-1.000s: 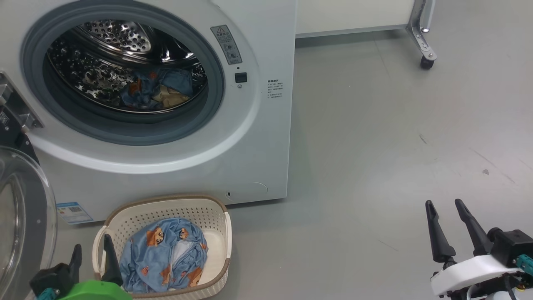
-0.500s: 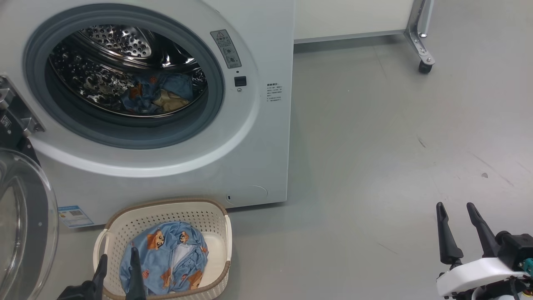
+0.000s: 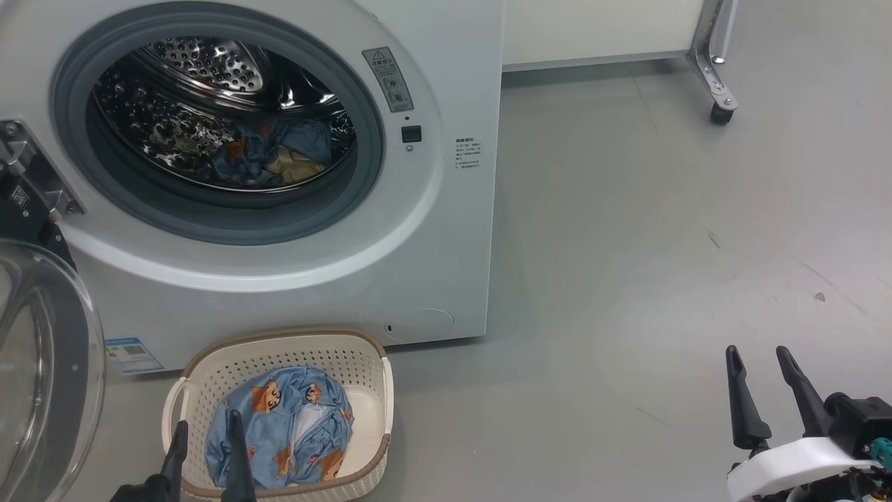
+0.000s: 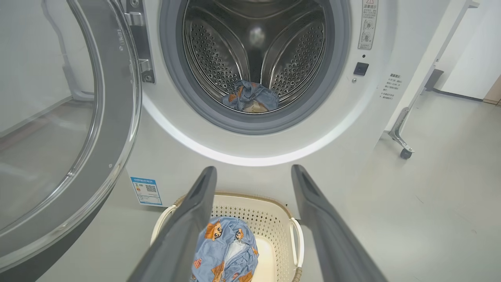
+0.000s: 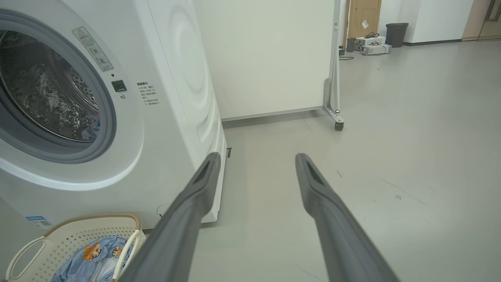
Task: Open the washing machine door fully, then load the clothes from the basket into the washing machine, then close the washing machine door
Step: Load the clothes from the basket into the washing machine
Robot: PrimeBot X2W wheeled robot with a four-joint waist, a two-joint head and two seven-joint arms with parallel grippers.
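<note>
Presently, in the head view, the big white front-loading washing machine point(image 3: 453, 230) stands with its round, black-rimmed glass door point(image 3: 73, 390) swung wide to the left, so the opening step is judged complete. One light-blue bear-print garment point(image 3: 268, 152) lies in the shiny perforated steel drum point(image 3: 195, 63). The rest of the clothes point(image 3: 286, 432) lie in the small cream perforated plastic basket point(image 3: 279, 339), just in front of the machine. Loading is judged part done, and closing the door is outstanding. The left gripper point(image 3: 208, 424) hovers at the basket's near edge, jaws spread and empty. The right gripper point(image 3: 756, 352) hangs well apart over the grey floor point(image 3: 627, 244), likewise spread and empty.

In the left wrist view, the spread fingers frame the basket. The bundle looks soft and loosely heaped, and nothing touches it.

In the right wrist view, the fingers point past the machine's corner with nothing between them.
</note>
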